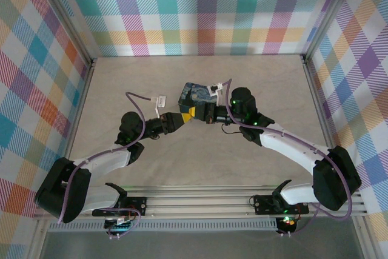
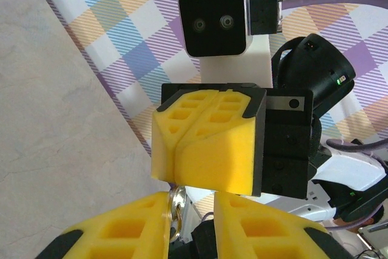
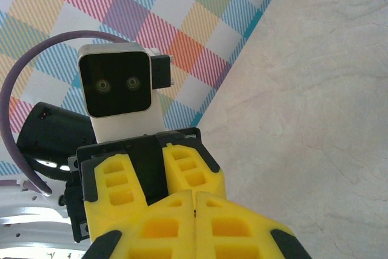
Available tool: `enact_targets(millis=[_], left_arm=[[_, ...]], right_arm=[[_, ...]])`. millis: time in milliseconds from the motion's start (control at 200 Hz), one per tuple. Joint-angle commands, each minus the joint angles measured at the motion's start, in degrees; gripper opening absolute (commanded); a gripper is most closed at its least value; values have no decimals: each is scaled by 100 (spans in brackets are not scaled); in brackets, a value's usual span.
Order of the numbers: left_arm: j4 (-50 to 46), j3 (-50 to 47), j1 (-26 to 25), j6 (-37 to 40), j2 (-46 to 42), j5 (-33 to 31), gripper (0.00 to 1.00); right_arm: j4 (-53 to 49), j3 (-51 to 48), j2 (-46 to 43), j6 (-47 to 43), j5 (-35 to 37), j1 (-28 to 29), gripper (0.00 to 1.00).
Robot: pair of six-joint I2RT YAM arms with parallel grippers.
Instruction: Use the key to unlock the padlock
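The right end effector point(image 2: 203, 150) was closed, seemingly pinching the key ring point(image 2: 176, 205) at its tip so that it hung between the parted fingers of the left end effector point(image 2: 191, 225), probably for a handover. I could not make out the padlock; a blue object point(image 1: 195, 95) lay just behind the 2 tips. Open counter point(image 1: 182, 168) lay on their near side, with the plaid walls point(image 1: 200, 10) well away

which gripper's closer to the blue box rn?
Right, narrowly, judging by the top view. The right gripper lies along the near edge of the blue box. The left gripper meets it tip to tip, off the near-left corner.
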Motion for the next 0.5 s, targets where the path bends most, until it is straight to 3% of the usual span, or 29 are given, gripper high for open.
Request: enact_targets(millis=[0,230,340,455,495], left_arm=[[195,178,-89,148,28,124,21],[129,211,-90,227,24,93,10],[92,200,-90,285,-19,29,0],[-276,144,-90,567,-177,-69,0],[-538,109,-90,752,-283,-142,0]], right_arm=[[236,-30,46,42,-94,5,0],[256,-30,88,53,-108,12,0],[263,-30,121,44,-140,34,0],[176,-25,109,-4,-120,41,0],[80,-8,71,-53,-60,42,10]])
